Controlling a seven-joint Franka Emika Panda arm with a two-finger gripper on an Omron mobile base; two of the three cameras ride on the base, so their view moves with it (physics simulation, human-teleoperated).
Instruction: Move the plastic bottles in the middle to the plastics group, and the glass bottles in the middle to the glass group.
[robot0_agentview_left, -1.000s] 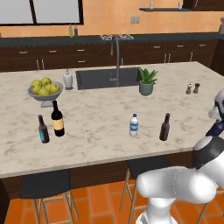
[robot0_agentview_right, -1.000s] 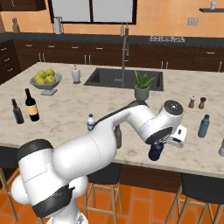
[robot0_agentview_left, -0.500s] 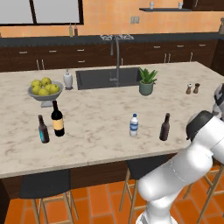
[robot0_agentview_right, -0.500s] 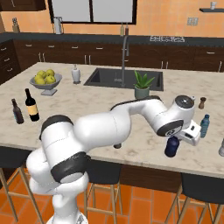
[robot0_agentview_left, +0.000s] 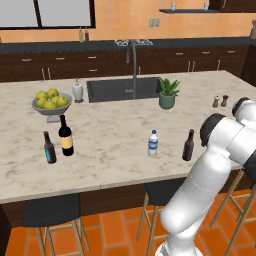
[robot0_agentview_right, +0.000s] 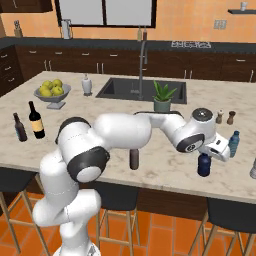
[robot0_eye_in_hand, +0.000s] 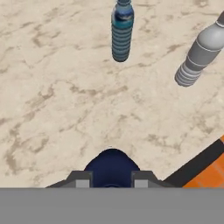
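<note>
Gripper (robot0_eye_in_hand: 112, 180) is clamped on the solid dark navy plastic bottle (robot0_agentview_right: 203, 164), low over the marble counter (robot0_agentview_right: 160, 150) near the slim teal-blue translucent bottle (robot0_agentview_right: 233, 144). Best set it down upright just beside that one, clear of the grey ribbed bottle (robot0_eye_in_hand: 197, 54), and let go only once it stands.

Seven bottles: three plastic (robot0_agentview_right: 204, 164), three glass (robot0_agentview_left: 188, 145), one grey (robot0_eye_in_hand: 199, 52).

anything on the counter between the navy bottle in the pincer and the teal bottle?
Nothing. In the hand view, bare marble counter runs from the navy bottle up to the teal bottle. A grey bottle stands off to one side.
</note>
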